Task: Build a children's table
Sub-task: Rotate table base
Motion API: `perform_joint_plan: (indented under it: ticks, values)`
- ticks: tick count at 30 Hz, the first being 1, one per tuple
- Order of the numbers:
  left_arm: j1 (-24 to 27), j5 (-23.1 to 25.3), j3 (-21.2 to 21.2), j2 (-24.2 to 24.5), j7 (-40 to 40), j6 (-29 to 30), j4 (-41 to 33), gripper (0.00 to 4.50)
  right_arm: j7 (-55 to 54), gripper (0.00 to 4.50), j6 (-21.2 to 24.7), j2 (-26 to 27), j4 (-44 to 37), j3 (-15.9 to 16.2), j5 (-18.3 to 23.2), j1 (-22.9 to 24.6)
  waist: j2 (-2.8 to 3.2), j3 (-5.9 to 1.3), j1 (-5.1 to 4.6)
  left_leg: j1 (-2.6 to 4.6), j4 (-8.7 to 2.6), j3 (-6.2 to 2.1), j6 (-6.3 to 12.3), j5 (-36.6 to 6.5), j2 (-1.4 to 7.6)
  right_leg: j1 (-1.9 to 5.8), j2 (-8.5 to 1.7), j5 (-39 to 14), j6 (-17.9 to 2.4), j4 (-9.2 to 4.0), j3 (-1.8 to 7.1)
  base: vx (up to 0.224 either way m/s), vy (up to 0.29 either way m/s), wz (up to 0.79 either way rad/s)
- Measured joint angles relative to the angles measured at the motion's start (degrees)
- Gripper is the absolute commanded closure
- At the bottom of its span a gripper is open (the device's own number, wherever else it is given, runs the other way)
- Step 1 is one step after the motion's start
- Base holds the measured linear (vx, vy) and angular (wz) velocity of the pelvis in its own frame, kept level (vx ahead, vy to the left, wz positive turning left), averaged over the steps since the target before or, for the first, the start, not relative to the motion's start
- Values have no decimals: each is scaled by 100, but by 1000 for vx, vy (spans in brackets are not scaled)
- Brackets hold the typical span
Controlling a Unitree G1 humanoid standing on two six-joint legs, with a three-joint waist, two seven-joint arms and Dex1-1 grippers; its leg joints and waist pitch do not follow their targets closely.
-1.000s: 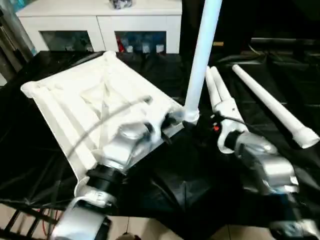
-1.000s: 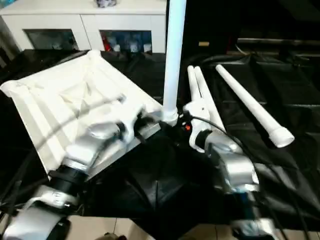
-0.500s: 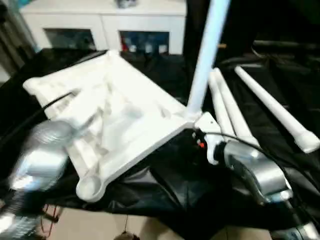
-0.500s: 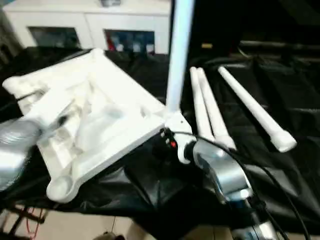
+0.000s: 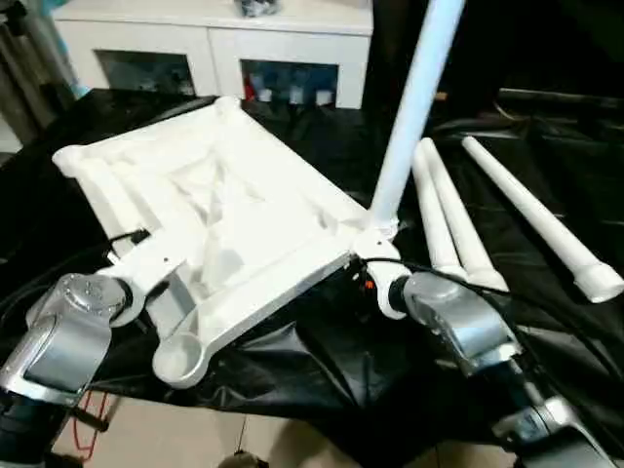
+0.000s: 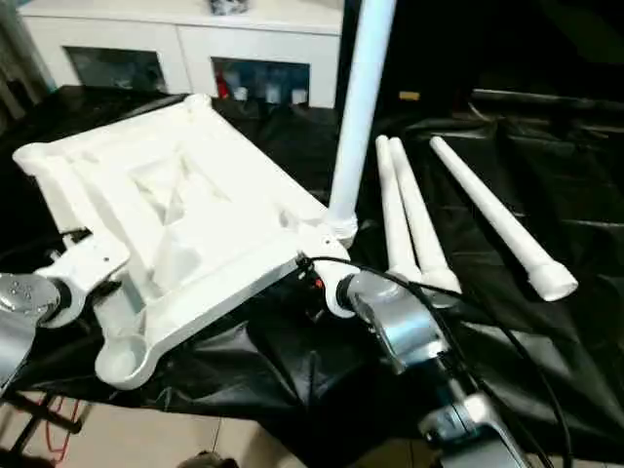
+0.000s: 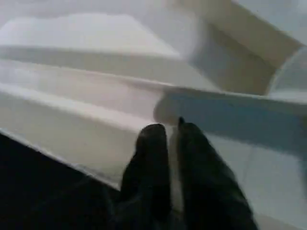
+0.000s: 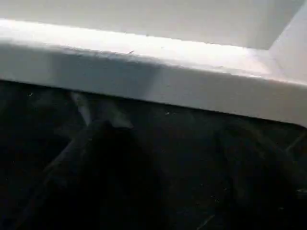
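The children's table's white tabletop (image 5: 244,205) lies underside up on the black-draped work table. One white leg (image 5: 409,107) stands upright in its near right corner socket (image 5: 375,234). Two more legs (image 5: 444,210) lie side by side to the right, and a third (image 5: 531,214) lies further right. My left gripper (image 7: 172,136) is at the tabletop's near left rim, its black fingers (image 7: 151,163) almost touching with nothing clearly between them. My right gripper (image 5: 359,276) sits low in front of the corner with the upright leg, and its fingers (image 8: 96,177) are spread wide just below the rim.
An open corner socket (image 5: 180,361) hangs near the work table's front edge, with floor below it. A white cabinet (image 5: 214,39) stands behind the table. Black cables run along my right forearm (image 5: 458,322).
My left arm has pulled back from the upright leg's base, across the tabletop, to its near left rim. The right gripper has moved in under the leg's corner. The camera has shifted.
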Motion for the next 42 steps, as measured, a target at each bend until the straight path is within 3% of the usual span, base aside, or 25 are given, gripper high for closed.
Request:
perform_joint_plan:
  ticks: [5,10,18,21,26,34,38,42]
  values:
    - [-7,-237,-222,104,-533,15,-42,449,-179,128,-216,225,538,-47,-113,-261,22,-3,-5,6,3,-2,-5,3,0,1,0,0,0,10,1,0,0,0]
    - [20,-585,-390,124,-1067,85,-417,450,-645,182,-745,505,1368,-223,-128,-570,26,0,-48,17,7,-3,-18,10,0,0,0,3,-6,37,3,0,0,0]
    - [24,-1188,-593,-150,-1705,34,-794,450,-810,240,-1041,552,1787,-384,-218,-742,22,-1,-102,13,15,-4,-24,14,0,-2,0,5,-8,46,3,0,0,0]
    - [-135,-1208,-755,-363,-1735,-30,-760,450,-827,266,-1196,626,1924,-381,-220,-782,24,1,-146,10,15,-4,-23,15,0,-5,0,5,-8,47,3,0,0,0]
    - [-610,-1231,-948,-878,-1589,-172,-357,450,-894,304,-1328,626,2046,-409,-296,-866,45,12,-137,5,29,-7,-23,15,1,-5,0,5,-8,51,1,0,0,0]
    - [-1066,-1120,-993,-1740,-939,-604,460,450,-921,374,-1444,592,2086,-494,-368,-865,78,16,-164,2,40,-10,-22,14,4,-5,1,5,-9,60,-1,0,0,0]
    - [-1210,-1038,-1011,-1891,-726,-794,728,450,-920,416,-1480,607,2085,-496,-368,-864,81,16,-182,2,40,-12,-21,15,5,-5,2,5,-9,63,-3,0,0,0]
    - [-1236,-883,-1162,-1728,-672,-1059,804,450,-916,430,-1487,631,1950,-523,-359,-809,172,11,-200,-3,51,-14,-16,12,2,-6,0,5,-9,64,0,0,0,0]
